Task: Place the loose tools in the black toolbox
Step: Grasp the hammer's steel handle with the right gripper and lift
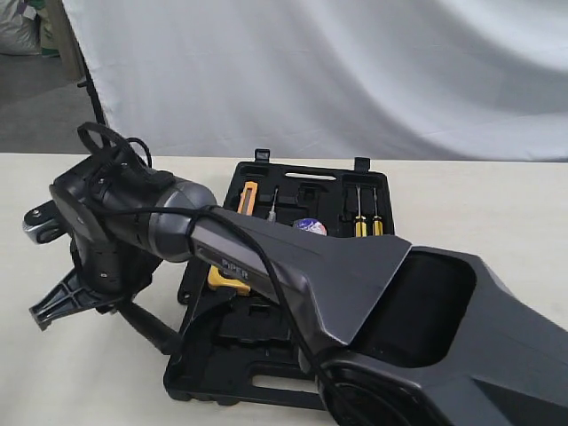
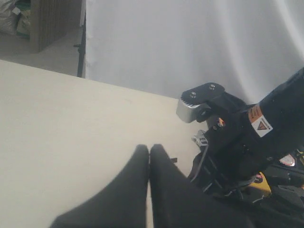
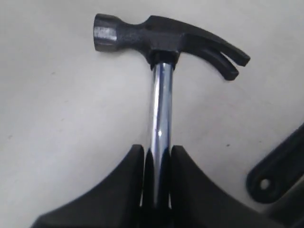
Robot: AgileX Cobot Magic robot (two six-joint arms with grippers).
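Observation:
The claw hammer [image 3: 161, 38] is held up above the pale table, with a dark steel head and a shiny shaft. In the right wrist view my right gripper [image 3: 157, 148] is shut on the shaft, one finger on each side of it. In the exterior view that arm reaches across the black toolbox [image 1: 200, 377] to the table on its left, where the right gripper [image 1: 55, 309] points down; the hammer's black handle shows there. The toolbox lies open in two halves. My left gripper [image 2: 149, 147] is shut with nothing in it, above bare table.
The toolbox's far half holds two yellow-handled screwdrivers [image 1: 364, 222], an orange-handled tool [image 1: 248, 197] and a round roll [image 1: 309, 226]. A yellow tape measure [image 1: 226, 277] shows under the arm. A black plastic part [image 3: 275, 175] lies near the hammer. A white curtain [image 1: 355, 71] hangs behind.

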